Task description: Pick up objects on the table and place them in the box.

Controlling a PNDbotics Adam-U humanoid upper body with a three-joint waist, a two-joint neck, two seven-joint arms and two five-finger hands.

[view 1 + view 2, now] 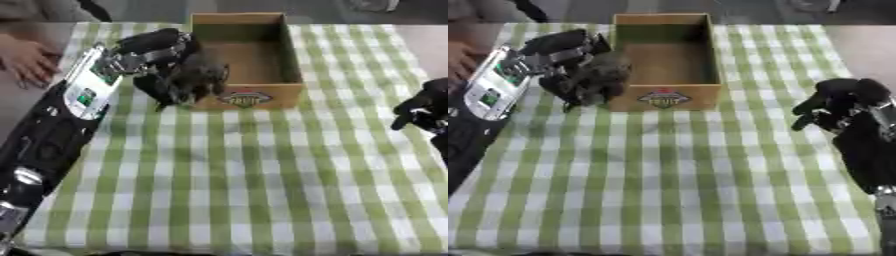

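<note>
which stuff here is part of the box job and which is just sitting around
Part of the job:
- left hand, curled round a dark grey object
- cardboard box, nothing visible inside

Just around:
- right hand, idle at the right
- green checked cloth
- a person's hand at the far left edge
</note>
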